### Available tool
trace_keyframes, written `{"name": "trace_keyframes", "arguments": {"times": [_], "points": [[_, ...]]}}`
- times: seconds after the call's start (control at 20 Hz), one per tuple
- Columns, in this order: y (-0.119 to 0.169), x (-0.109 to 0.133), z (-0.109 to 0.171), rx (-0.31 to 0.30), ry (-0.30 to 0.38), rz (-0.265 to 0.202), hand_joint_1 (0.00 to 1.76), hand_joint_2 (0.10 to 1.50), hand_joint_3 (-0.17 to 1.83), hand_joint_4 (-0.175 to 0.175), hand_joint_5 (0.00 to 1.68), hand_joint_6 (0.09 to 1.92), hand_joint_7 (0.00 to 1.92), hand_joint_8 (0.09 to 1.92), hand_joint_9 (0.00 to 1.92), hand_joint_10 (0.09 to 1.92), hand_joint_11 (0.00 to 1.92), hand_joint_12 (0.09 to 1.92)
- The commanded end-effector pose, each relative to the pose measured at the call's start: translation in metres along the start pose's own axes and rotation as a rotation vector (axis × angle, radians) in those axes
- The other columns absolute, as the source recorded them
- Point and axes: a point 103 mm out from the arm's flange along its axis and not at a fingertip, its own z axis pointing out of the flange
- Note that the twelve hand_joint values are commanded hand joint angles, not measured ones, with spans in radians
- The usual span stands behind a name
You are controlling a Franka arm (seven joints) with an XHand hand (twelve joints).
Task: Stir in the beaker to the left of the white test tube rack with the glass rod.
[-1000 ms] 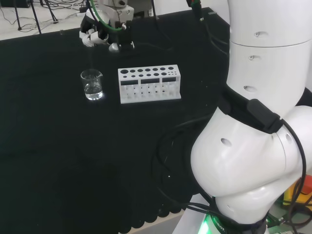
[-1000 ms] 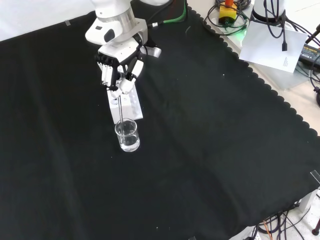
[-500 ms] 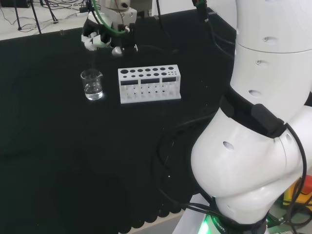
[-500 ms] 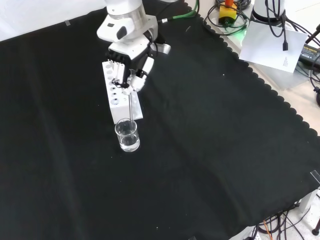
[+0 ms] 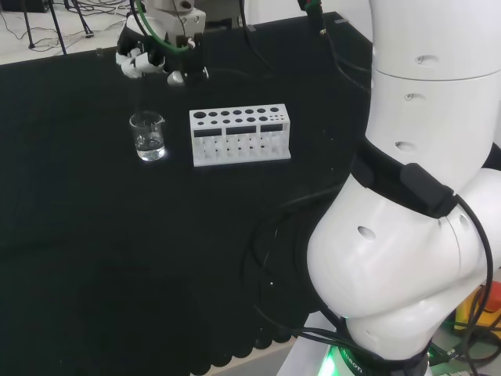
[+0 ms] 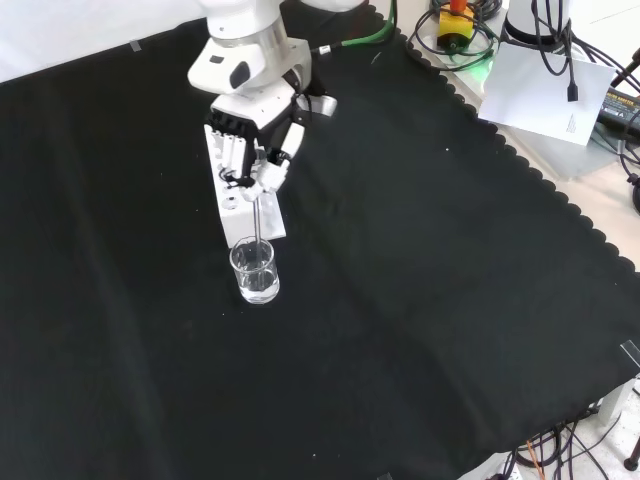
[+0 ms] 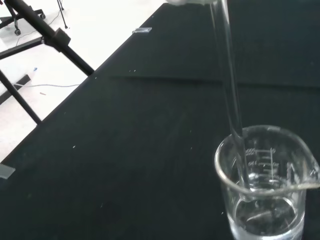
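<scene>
In the head view my hand point(image 5: 149, 59), fingers curled round the glass rod point(image 7: 231, 95), has swung back toward the upper left, having sat further right half a second ago. Just below it the beaker point(image 5: 148, 135) stands unmoved on the tabletop point(image 5: 94, 258), left of the white test tube rack point(image 5: 239, 135). The rod's tip dips into the liquid, so I judge I'm mid-stir.

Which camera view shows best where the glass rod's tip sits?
The wrist view: the glass rod passes the beaker rim into clear liquid. The front view shows a thin line from the robot hand to the beaker; the head view barely shows the rod.
</scene>
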Motion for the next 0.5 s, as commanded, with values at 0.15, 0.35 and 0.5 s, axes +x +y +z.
{"name": "trace_keyframes", "arguments": {"times": [0.15, 0.35, 0.5], "points": [[-0.007, -0.032, -0.009, 0.008, 0.0, 0.041, 1.27, 1.14, 0.0, -0.175, 0.97, 0.71, 0.94, 1.39, 1.64, 0.97, 1.67, 0.81], [-0.02, -0.032, -0.014, 0.009, -0.016, 0.048, 1.27, 1.14, 0.0, -0.175, 0.97, 0.71, 0.94, 1.39, 1.64, 0.97, 1.67, 0.81], [-0.026, -0.024, -0.017, 0.008, -0.021, 0.031, 1.27, 1.14, 0.0, -0.175, 0.97, 0.71, 0.94, 1.39, 1.64, 0.97, 1.67, 0.81]]}}
